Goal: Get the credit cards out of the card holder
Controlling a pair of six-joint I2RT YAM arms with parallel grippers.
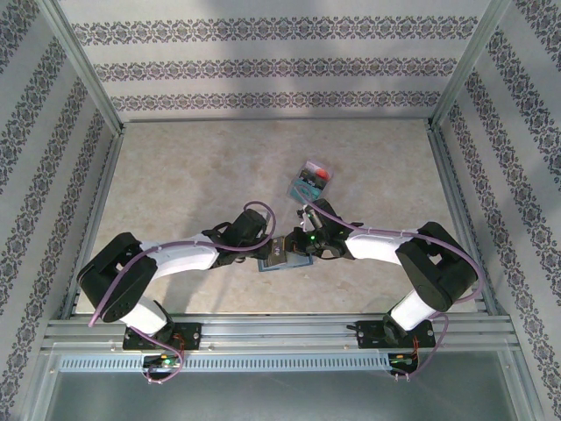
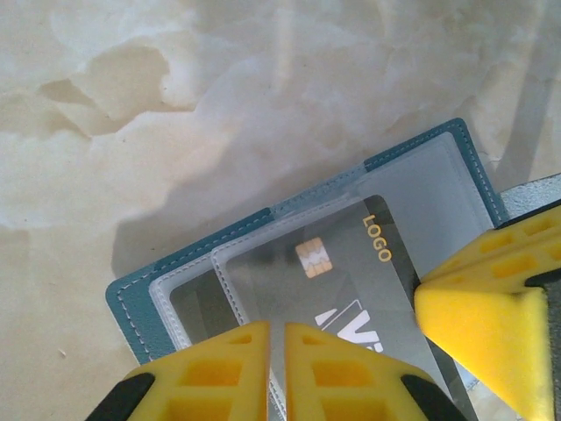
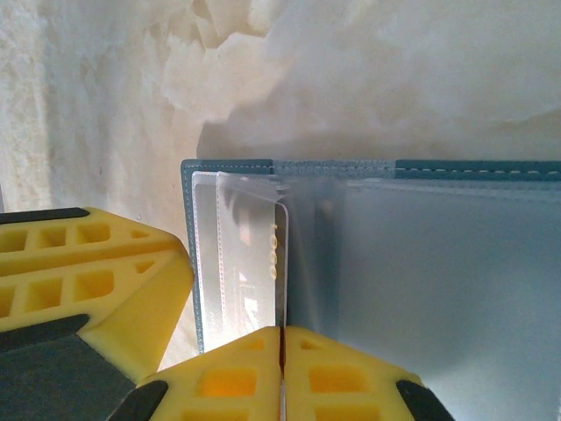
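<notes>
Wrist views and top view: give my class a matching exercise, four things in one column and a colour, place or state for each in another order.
Column A
1. card holder
2. grey LOGO card
3. pile of cards
4. left end effector

Column B
a. yellow fingers slightly apart
b. lying on the table, apart from the holder
c. blue-grey with pale stitching
d. inside a clear sleeve

Pairs: 1-c, 2-d, 3-b, 4-a
</notes>
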